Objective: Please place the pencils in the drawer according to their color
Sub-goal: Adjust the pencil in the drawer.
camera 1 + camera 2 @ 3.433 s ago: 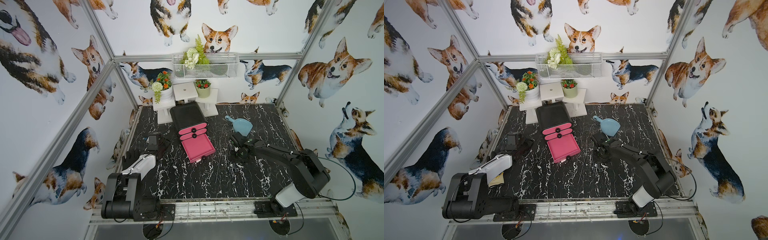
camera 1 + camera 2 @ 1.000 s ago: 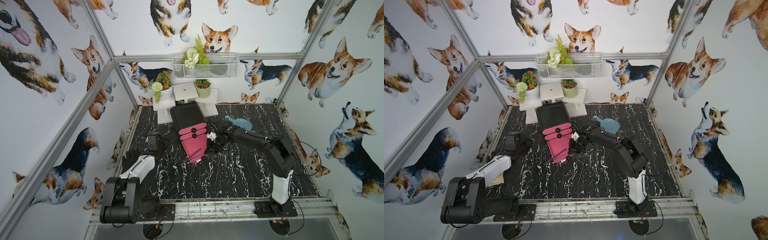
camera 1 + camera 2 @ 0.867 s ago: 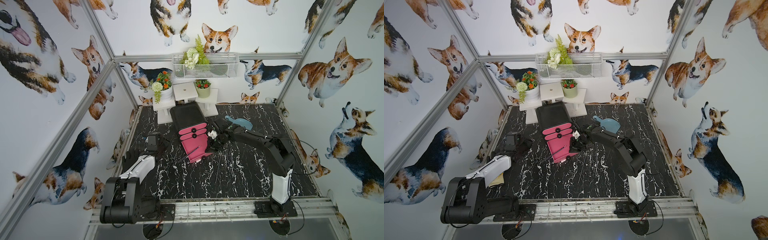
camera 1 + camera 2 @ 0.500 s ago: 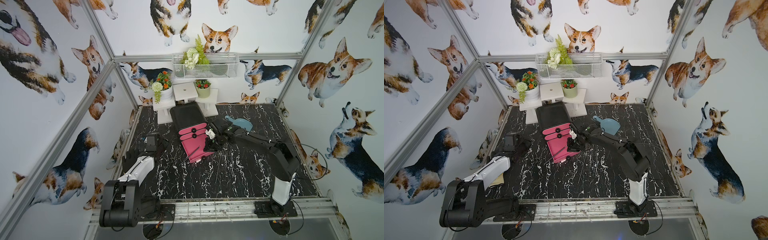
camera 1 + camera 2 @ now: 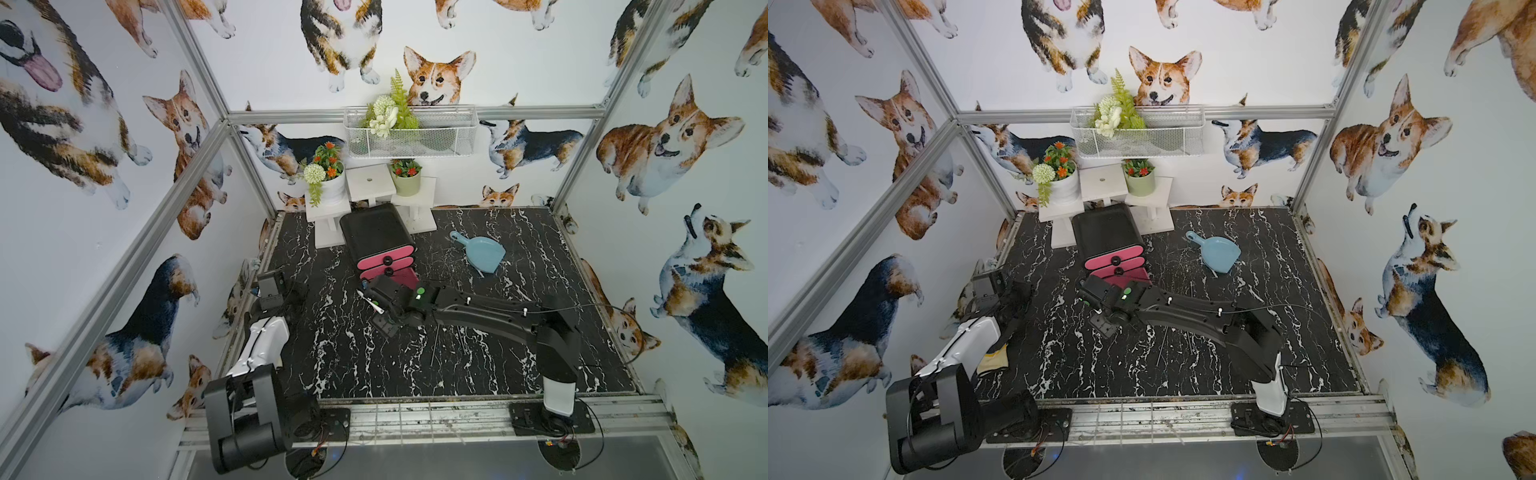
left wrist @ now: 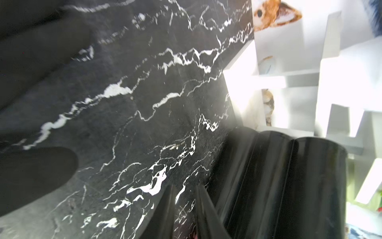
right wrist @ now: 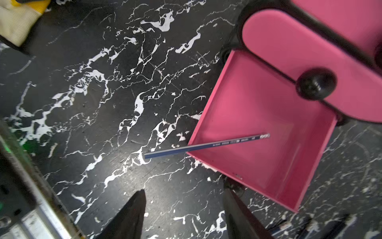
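Judging this dark-blue pencil (image 7: 206, 144) light, stiff and roll-prone, you should pinch it mid-shaft, beside the drawer (image 7: 248, 99) wall; right gripper (image 7: 184, 191) jaws spread empty, left gripper (image 6: 185, 187) barely parted.

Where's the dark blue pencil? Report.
Right wrist view: dark blue pencil crosses the open pink drawer's wall, one end inside, one over the black marble tabletop.

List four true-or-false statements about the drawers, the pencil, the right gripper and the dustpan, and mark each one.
1. The bottom drawer is pulled open. True.
2. The pencil lies wholly inside it. False: one end reaches out past the rim, over the table.
3. The right gripper grips the pencil. False: its jaws are open and empty.
4. The blue dustpan lies on the table, apart from the chest. True.
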Controlling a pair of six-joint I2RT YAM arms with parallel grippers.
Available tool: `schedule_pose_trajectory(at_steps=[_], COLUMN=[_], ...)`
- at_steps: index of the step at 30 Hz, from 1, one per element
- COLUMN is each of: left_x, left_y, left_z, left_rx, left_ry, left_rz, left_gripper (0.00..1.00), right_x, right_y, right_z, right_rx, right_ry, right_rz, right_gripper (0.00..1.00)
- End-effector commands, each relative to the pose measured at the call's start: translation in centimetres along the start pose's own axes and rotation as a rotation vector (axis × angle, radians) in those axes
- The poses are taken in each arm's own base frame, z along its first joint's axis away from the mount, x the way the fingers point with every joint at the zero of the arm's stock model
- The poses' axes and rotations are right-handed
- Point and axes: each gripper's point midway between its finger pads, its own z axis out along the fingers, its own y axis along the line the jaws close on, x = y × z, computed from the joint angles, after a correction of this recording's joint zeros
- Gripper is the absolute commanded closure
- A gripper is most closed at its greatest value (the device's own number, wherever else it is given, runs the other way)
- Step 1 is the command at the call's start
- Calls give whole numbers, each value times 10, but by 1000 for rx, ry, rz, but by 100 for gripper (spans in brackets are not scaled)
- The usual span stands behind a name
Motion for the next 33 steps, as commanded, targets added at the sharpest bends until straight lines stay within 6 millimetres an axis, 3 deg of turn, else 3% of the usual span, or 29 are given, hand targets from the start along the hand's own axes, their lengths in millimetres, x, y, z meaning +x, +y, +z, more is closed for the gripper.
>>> schedule_pose_trajectory(at_steps=[1,8,13,19,24,33], left_x=[-4,-10,-8,-9,-9,-8], left_y=[6,6,9,8,7,8], left_z=[-5,-10,-8,-10,-10,-9], left_rx=[1,11,4,8,10,11], left_ry=[11,7,10,5,7,6], left_rz=[-41,-53,-54,-52,-52,-47], left_gripper=[76,76,76,76,76,76], right_x=[14,12,9,21,20,22], right_y=[-5,27,35,34,16,-47], right_z=[10,32,36,51,56,57], right_rx=[122,77,40,50,111,206], right_ry=[88,131,135,191,204,224], right_rz=[-147,-241,-245,-254,-202,-23], right_gripper=[27,14,13,12,13,18])
